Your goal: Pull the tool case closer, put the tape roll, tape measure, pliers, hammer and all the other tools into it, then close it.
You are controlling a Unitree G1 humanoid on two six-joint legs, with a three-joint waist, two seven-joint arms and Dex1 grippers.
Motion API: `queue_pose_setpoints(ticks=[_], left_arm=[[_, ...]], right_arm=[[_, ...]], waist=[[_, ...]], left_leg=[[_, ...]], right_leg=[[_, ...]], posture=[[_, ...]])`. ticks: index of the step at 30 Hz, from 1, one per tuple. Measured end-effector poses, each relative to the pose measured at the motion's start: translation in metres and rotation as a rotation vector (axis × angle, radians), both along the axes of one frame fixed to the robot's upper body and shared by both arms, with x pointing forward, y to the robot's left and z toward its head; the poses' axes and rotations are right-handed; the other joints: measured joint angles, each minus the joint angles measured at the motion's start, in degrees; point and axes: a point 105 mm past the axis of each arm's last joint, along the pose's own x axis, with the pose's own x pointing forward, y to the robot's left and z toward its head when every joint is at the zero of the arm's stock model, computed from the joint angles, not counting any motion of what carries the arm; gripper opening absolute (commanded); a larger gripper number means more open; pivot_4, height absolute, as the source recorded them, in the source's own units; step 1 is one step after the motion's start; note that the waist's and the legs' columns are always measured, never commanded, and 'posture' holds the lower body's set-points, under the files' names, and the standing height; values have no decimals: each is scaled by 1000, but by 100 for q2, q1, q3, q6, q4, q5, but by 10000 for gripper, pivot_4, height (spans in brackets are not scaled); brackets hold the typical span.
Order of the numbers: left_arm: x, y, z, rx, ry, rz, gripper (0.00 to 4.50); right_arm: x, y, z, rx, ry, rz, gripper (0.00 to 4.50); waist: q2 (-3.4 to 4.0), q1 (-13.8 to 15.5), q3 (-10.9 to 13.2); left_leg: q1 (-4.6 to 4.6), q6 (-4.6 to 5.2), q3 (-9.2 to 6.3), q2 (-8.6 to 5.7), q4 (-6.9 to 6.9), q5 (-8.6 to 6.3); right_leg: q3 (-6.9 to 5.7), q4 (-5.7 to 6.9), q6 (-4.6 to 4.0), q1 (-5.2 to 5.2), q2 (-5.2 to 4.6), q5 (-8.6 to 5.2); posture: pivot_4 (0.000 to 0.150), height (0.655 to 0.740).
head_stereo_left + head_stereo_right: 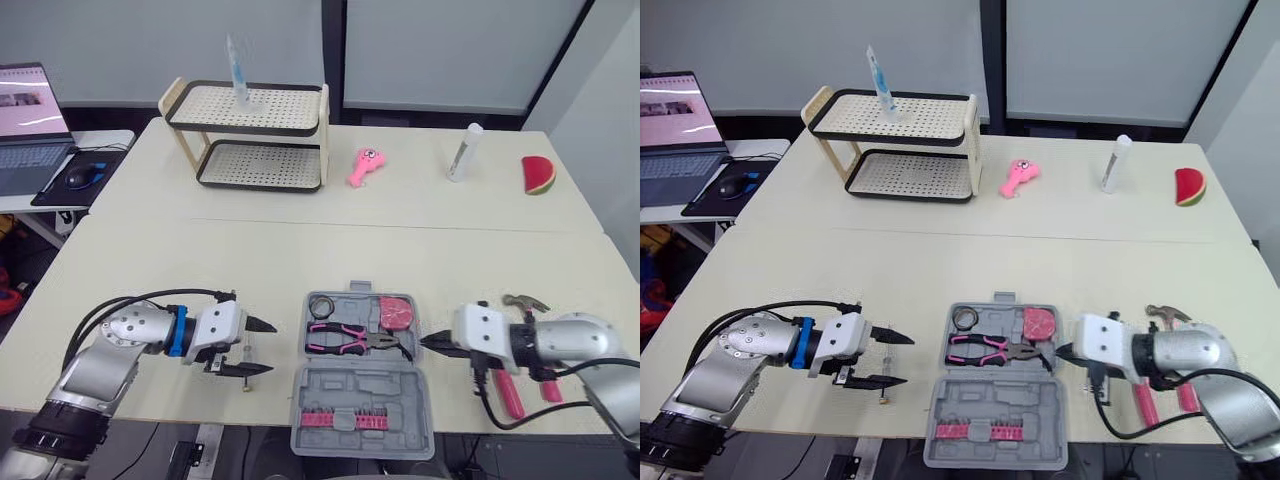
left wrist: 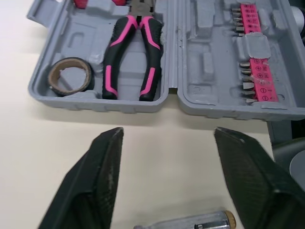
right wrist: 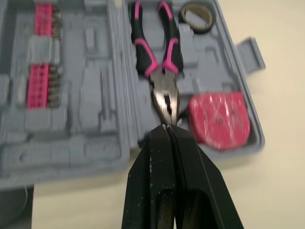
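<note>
text: none can be read | laptop screen [image 1: 30, 98]: content too small to be made out | tube [image 1: 237, 70]: print not legible | tool case [image 1: 350, 392]: no lettering can be told

Pliers [image 1: 345, 338], tape roll [image 1: 322, 306], tape measure [image 1: 397, 314] in tool case [image 1: 360, 388]; hammer [image 1: 525, 302] right of it.

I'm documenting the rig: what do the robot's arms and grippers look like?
Both arms are silver-grey metal trailing black cables. The left arm has a blue ring at the wrist, the right arm a black one. The left gripper and right gripper have white boxy housings and black tapering fingers.
</note>
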Motion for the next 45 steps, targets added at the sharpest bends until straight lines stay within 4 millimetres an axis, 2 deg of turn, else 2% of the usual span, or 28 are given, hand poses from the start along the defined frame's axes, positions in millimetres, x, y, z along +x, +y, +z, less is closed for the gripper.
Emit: queue_pose_setpoints(ticks=[4, 7, 8, 12, 20, 24, 38, 45], left_arm=[[-2, -5, -11, 69, 33, -25, 11921], [-1, -8, -18, 132, 37, -47, 2169], [0, -11, -20, 141, 30, -53, 338], [3, -25, -26, 134, 11, -61, 338], [4, -25, -48, 163, 24, -40, 338], [9, -31, -49, 143, -9, -54, 338], [17, -44, -51, 90, -5, -14, 338], [28, -47, -48, 90, -7, 23, 338]], right_arm=[[-4, -20, -16, -78, 36, -21, 0], [-5, -20, -26, -108, 40, -12, 0], [-5, -20, -30, -112, 46, -11, 0], [-4, -14, -42, -128, 62, 6, 0], [0, 0, -62, -124, 80, 15, 0], [1, 3, -71, -128, 92, 15, 0], [8, 13, -72, -85, 75, -5, 0], [22, 12, -69, -78, 54, -54, 0]], waist=[[-1, -27, 1], [-1, -22, 1], [-2, -16, 1], [-2, -13, 2], [-1, 3, 2], [10, 31, -4], [13, 108, -7], [13, 112, -7]], left_leg=[[28, 1, 0, 1, -8, -1], [27, 1, 1, 1, -8, -1], [25, 1, 0, 0, -8, -1], [22, 1, 0, -1, -8, -1], [21, 1, -1, -2, -9, -1], [22, 1, -1, -6, -9, -1], [25, 1, -2, -6, -9, -1], [25, 1, -2, -6, -9, -1]], right_leg=[[5, -8, -3, 27, 3, -6], [6, -11, -3, 28, 3, -6], [7, -13, -3, 28, 2, -6], [7, -20, -2, 27, 1, -6], [6, -28, -2, 29, 0, -6], [6, -36, 1, 35, -4, -4], [4, -45, 4, 43, -4, -2], [5, -46, 6, 43, -4, -1]], posture=[[1500, 7350], [1500, 7350], [1500, 7350], [1500, 7350], [1500, 7350], [1500, 7350], [1500, 7350], [1500, 7350]])
